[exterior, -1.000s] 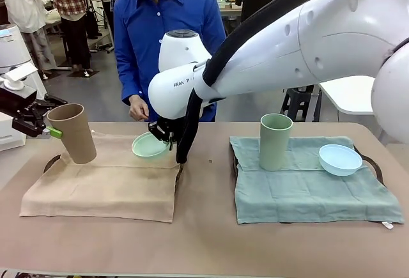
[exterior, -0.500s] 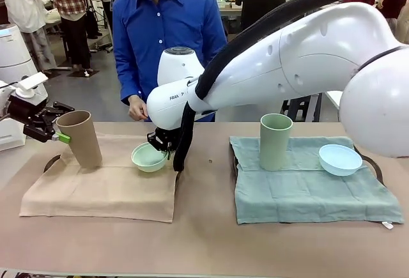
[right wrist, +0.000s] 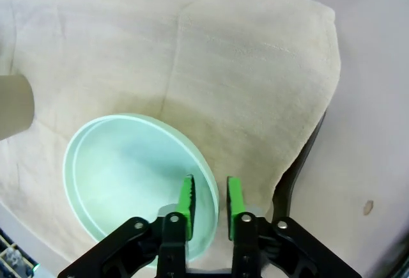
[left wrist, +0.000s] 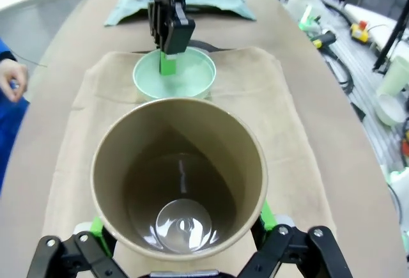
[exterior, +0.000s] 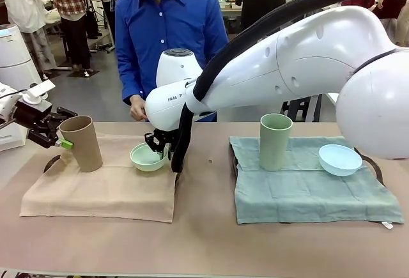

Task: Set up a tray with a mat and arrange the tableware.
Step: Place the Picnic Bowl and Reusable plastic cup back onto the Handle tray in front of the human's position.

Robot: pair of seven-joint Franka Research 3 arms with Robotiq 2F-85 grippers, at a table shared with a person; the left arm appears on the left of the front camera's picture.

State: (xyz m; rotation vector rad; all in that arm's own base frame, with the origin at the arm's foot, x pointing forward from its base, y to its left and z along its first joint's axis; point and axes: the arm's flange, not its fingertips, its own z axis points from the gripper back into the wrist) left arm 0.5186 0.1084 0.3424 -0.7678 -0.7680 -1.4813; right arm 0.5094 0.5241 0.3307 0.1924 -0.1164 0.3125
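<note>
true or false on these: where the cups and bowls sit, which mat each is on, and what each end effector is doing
1. The tan cup stands on the beige mat. True.
2. The mint bowl sits on the teal mat. False: it is on the beige mat.
3. The right end effector straddles the mint bowl's rim. True.
4. The sage cup lies on its side. False: it stands upright.
5. The pale blue bowl is stacked inside the sage cup. False: it sits apart on the teal mat.
6. The left end effector has a pad on each side of the tan cup. True.
</note>
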